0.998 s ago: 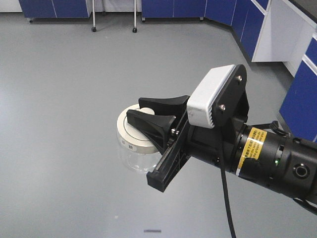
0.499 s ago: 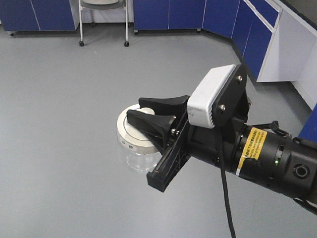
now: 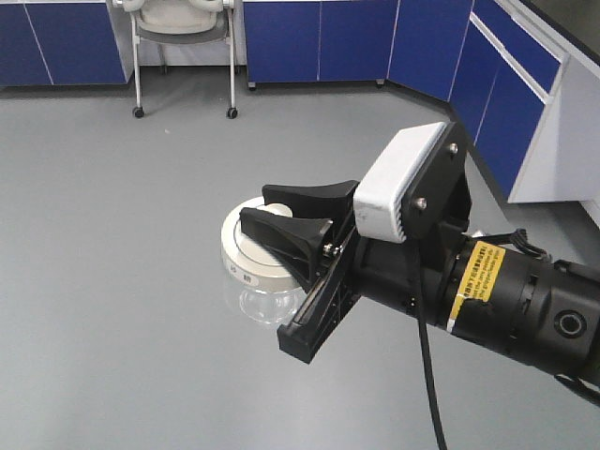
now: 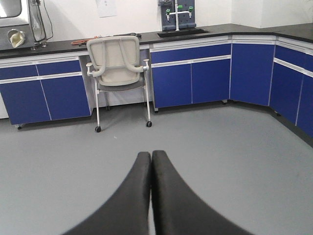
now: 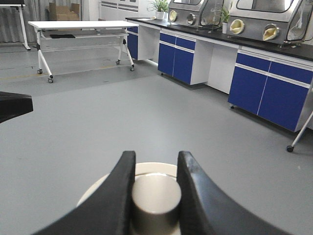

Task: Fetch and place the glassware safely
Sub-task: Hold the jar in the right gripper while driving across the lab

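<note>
The glassware is a small clear glass jar (image 3: 260, 302) with a round cream-white lid (image 3: 246, 259), held in the air above the grey floor. My right gripper (image 3: 255, 206) is shut on the lid's central knob (image 5: 155, 196), one black finger on each side of it. The lid's rim (image 5: 146, 168) shows behind the knob in the right wrist view, where the right gripper (image 5: 156, 155) fills the bottom. A small label sits on the lid rim. My left gripper (image 4: 150, 155) is shut and empty, its fingers pressed together, pointing at the floor and cabinets.
A wheeled cream chair (image 3: 183, 23) stands ahead by blue cabinets (image 3: 319, 37); it also shows in the left wrist view (image 4: 120, 61). Blue cabinets (image 3: 520, 103) line the right side. A white table (image 5: 78, 24) and a counter with glove boxes (image 5: 254, 19) stand far off.
The room has shifted in the front view: the chair and back cabinets have come nearer and lower in frame. The right gripper and the jar keep the same pose.
</note>
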### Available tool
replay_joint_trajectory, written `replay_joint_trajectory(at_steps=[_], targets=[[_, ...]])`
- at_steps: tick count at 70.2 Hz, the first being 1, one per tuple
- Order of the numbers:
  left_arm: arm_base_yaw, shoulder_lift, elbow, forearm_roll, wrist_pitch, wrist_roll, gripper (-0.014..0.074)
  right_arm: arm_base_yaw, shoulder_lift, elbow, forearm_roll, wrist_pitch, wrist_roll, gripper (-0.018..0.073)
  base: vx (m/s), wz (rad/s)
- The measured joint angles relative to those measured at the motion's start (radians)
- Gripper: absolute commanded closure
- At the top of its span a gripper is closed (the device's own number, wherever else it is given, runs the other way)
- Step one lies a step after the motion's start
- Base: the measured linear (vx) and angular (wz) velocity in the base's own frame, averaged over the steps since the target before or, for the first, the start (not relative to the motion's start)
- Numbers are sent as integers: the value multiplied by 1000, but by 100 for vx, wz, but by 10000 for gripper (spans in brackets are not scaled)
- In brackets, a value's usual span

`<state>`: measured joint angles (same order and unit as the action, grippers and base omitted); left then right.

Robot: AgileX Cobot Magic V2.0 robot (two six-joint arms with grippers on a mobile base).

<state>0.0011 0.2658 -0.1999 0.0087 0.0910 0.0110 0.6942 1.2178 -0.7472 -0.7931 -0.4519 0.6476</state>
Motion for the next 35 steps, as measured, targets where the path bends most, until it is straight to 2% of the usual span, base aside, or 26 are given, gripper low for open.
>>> replay_joint_trajectory(at_steps=[35], targets=[[0, 0, 0, 0, 0, 0, 603, 0, 0, 0, 0, -1, 0, 563, 65, 5]])
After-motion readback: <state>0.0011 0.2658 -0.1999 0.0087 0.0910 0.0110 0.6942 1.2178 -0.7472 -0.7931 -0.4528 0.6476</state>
